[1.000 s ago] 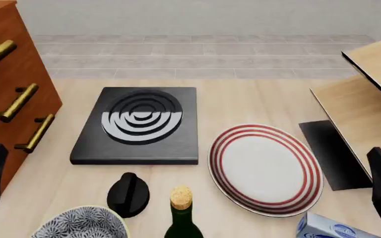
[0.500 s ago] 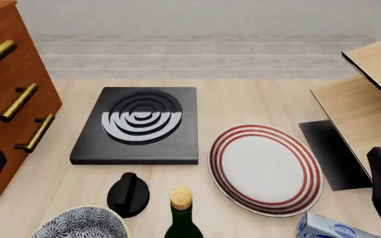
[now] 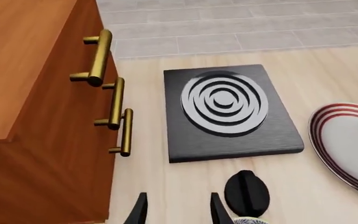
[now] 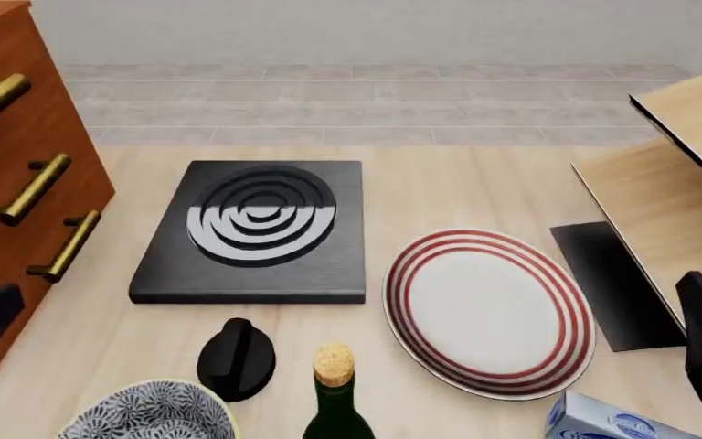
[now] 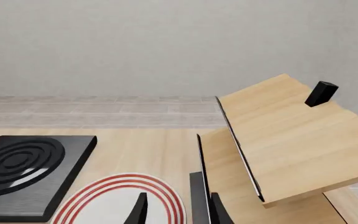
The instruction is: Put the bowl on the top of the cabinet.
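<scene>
- Desk [image 4: 449, 174]: pale wood, carries everything below.
- Cabinet [image 4: 10, 183]: reddish-brown, brass bar handles [image 3: 113, 109] down its front. Stands just beside the left hand, on that hand's outer side; its top is bare in the left wrist view.
- Shelf unit [image 5: 278, 140]: light wood with black edging, close by the right hand on its outer side.
- Hob plate [image 4: 253, 229]: black slab with silver rings, ahead of the left hand, on the desk.
- Plate [image 4: 488, 311]: white, red-ringed, flat on the desk between the two hands, nearer the right one.
- Bowl [image 4: 146, 413]: blue-and-white floral, on the desk at the near edge, just inward of the left hand, apart from it. Not on the cabinet.
- Bottle [image 4: 336, 402]: dark green, corked, upright beside the bowl.
- Black knob [image 4: 237, 358]: on the desk just beyond the bowl.
- Left hand [image 3: 175, 210]: fingers apart, nothing between them, low near the cabinet's foot.
- Right hand [image 5: 176, 210]: fingers apart, empty, over the plate's edge beside the shelf unit.
</scene>
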Robot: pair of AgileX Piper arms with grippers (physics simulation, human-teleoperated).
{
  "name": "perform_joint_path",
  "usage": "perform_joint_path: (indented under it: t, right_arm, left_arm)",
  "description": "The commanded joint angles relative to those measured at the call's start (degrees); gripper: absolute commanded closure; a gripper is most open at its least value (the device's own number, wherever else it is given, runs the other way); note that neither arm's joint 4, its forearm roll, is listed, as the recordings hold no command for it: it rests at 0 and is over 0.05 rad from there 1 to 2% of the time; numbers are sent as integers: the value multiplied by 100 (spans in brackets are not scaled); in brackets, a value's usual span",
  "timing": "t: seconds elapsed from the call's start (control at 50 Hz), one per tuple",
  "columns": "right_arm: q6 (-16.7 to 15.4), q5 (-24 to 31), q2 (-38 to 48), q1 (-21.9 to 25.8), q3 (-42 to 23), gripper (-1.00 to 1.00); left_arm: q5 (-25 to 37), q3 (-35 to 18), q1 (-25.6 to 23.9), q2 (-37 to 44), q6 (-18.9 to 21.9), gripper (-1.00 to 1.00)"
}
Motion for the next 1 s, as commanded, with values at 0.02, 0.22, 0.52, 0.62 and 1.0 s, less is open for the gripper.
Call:
perform_joint_path:
  t: [0.02,0.22,0.52,0.62,1.0]
  right_arm:
    - [-1,0,-1,-1,0,-100]
    - [0,0,1,0,0,-100]
    - [-2,0,-3,0,0,-100]
    - [2,0,-1,0,0,-100]
    - [1,0,-1,-1,0,-100]
  left_arm:
    - [387,-141,-191,134,-88,-100]
    - [503,-109,-270,295,-215,-100]
    - [687,-77,-464,386,-289,-100]
    - [747,-51,-370,478,-307,-100]
    - [1069,-6,-334,657,-309,-100]
